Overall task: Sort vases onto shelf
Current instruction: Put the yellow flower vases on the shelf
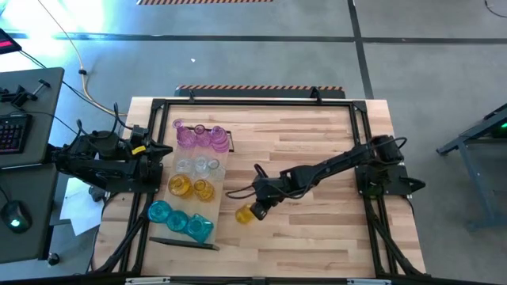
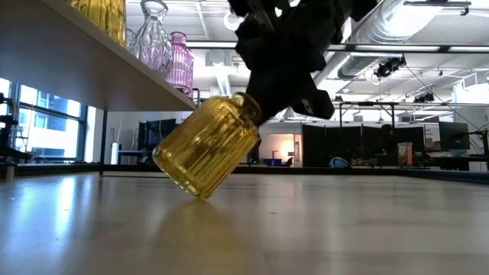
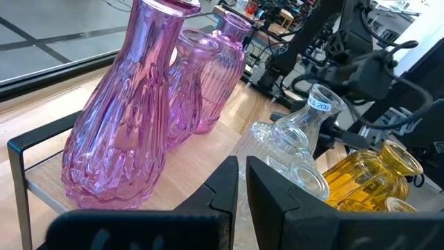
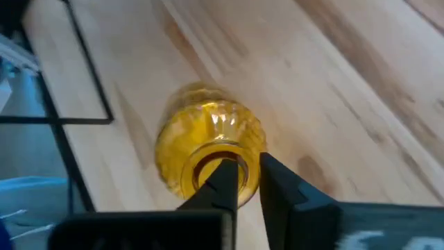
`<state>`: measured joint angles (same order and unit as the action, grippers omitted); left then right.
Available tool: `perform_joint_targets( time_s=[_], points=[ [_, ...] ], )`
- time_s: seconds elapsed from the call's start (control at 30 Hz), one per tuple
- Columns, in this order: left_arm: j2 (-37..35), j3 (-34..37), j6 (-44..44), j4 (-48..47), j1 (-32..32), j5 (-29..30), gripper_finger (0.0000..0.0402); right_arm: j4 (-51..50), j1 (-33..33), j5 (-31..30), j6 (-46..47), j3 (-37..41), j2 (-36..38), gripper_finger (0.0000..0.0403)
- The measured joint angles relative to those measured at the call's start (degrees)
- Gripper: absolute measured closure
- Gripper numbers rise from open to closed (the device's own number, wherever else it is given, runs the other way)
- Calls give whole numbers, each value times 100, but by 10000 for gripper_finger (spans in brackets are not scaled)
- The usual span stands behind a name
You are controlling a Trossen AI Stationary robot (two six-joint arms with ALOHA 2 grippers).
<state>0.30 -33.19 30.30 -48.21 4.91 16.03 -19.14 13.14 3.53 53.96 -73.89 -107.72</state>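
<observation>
Right gripper (image 1: 259,207) is clamped on the rim of a ribbed amber-yellow vase (image 1: 246,213): in the right wrist view one finger (image 4: 223,182) sits inside the mouth and the other outside the neck; the vase (image 2: 208,145) is tilted, with only its lower base edge touching the butcher-block tabletop (image 1: 317,237).

Shelf (image 1: 223,164) lies just beside the tilted vase, on the left-arm side; it carries pink vases (image 1: 198,135) at its far end, then clear vases (image 1: 196,165), then two amber-yellow vases (image 1: 192,188), with teal vases (image 1: 181,221) nearest the front table edge; a thin dark rail (image 1: 184,244) lies flat on the tabletop beyond the teal group.

Left gripper (image 1: 157,154) is at the shelf's outer side, level with the pink and clear groups; its fingers (image 3: 223,187) are nearly together, holding nothing.

Between the tilted vase and the shelf edge the tabletop is bare wood; the surface on the opposite side of the vase, away from the shelf, is likewise bare up to the dark frame (image 1: 363,134).
</observation>
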Motion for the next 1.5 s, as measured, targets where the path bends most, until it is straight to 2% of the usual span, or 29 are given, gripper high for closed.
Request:
perform_joint_targets(
  time_s=[0.07, 0.3, 0.5, 0.6, 0.77, 0.93, 1.1, 1.2, 1.37, 1.5],
  points=[
    [-1, 0, -3, 0, 0, 0, 380, 57, 19, -15, -29, -9, 13, 395],
    [-1, 0, -2, 0, 0, 0, 380, 114, 11, -167, 6, -12, 13, 398],
    [-1, 0, -7, 0, 2, -2, 380, -28, 37, 151, 220, -139, 98, 400],
    [-1, 0, -9, 0, 0, 0, 380, -714, 48, 149, 68, -731, 116, 400],
    [-1, 0, -11, 1, 1, -2, 380, -2662, 36, -165, -589, -2289, 103, 401],
    [-1, 0, -11, 1, 1, 0, 380, -3533, -25, -376, -911, -3197, 103, 402],
    [-1, 0, -11, 0, 1, 0, 380, -3545, -72, -418, -1039, -3353, 90, 402],
    [0, 0, -11, 0, 1, 0, 380, -3079, -78, -415, -1055, -3354, 85, 402],
    [-1, 0, -9, 2, 0, 0, 380, -2953, -78, -411, -1098, -3371, -58, 402],
    [0, 0, -11, 2, 0, 0, 380, -2977, -78, -313, -1180, -3676, -283, 403]
  ],
)
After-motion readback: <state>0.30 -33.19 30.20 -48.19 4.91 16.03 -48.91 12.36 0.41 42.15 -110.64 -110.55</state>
